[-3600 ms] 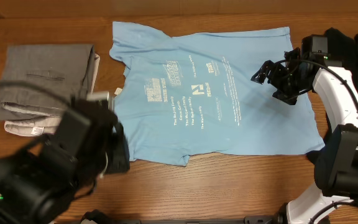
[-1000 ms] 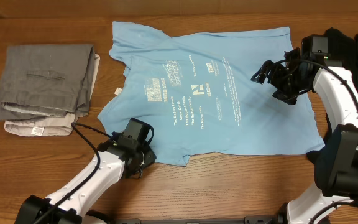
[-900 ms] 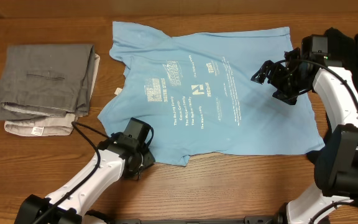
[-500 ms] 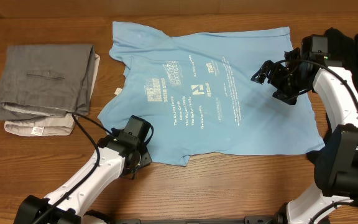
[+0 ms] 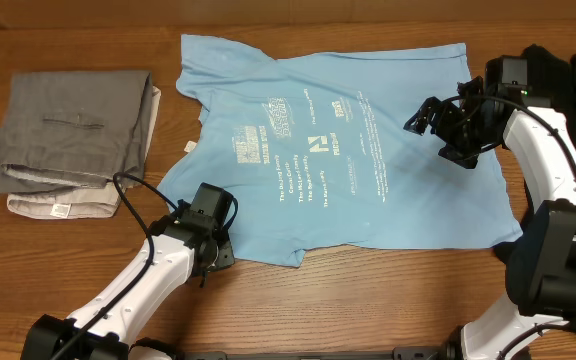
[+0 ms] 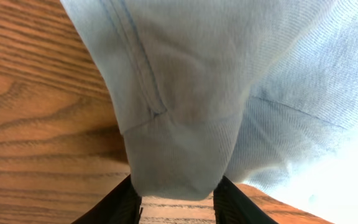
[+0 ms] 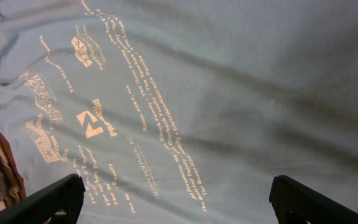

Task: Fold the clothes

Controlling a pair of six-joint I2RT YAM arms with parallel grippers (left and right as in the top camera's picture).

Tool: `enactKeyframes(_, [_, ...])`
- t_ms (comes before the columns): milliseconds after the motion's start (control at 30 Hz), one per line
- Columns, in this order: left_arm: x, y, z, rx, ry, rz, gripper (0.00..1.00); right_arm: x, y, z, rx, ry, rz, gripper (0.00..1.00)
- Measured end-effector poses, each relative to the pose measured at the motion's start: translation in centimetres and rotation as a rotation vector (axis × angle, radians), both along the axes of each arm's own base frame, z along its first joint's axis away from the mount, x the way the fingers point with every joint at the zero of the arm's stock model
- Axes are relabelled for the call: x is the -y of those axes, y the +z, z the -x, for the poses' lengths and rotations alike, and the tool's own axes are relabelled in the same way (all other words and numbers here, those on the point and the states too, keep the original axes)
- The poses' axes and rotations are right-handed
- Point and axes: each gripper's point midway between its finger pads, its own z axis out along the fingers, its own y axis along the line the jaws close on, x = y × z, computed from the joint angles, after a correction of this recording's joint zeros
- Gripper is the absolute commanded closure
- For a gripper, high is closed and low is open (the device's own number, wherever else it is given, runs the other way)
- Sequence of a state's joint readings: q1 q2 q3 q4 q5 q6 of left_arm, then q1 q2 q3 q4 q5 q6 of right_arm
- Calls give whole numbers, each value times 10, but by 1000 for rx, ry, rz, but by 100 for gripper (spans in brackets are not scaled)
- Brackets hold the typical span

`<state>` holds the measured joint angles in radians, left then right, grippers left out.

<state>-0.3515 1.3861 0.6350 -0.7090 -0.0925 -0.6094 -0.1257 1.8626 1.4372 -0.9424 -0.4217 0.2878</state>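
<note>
The light blue T-shirt (image 5: pixel 368 130) lies spread flat across the centre and upper centre of the overhead frame, white logos up. Its long axis runs left to right, with the neck toward the left and the hem toward the right. And here's the left gripper (image 5: pixel 216 255), right at the shirt's lower-left corner, on the sleeve that points to the bottom edge of the frame.

In the wrist view its two dark fingers (image 6: pixel 114 208) sit partway apart, either side of the cuff. The folded cloth fills the gap between them. Whether they actually pinch it, I cannot tell.

Over on the right of the frame, the right gripper (image 5: pixel 420 115) hovers above the hem end, jaws spread wide and nothing in them.

So it all turns on this: the sleeve runs up and to the right from the left claw, into the body of the shirt. That arm is plainly the nearer one to this corner, and I'd judge any fold goes inward, across the short axis.

Folded grey trousers (image 5: pixel 68 125) sit well apart at the upper left of the wooden table (image 5: pixel 368 300).
</note>
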Motion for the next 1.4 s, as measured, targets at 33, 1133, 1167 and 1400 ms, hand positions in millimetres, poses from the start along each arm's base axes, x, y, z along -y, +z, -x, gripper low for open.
enactKeyframes(33, [-1,0,-1,5,-3,-5,60,0,0,0,0,0,0,0])
enactKeyframes(1133, [46,84,-134,368,68,196,96,0,0,0,1,0,0,0])
enactKeyframes(1167, [47,77,-140,369,69,195,96,0,0,0,0,0,0,0])
enactKeyframes(1400, [56,34,-169,387,75,203,94,0,0,0,0,0,0,0])
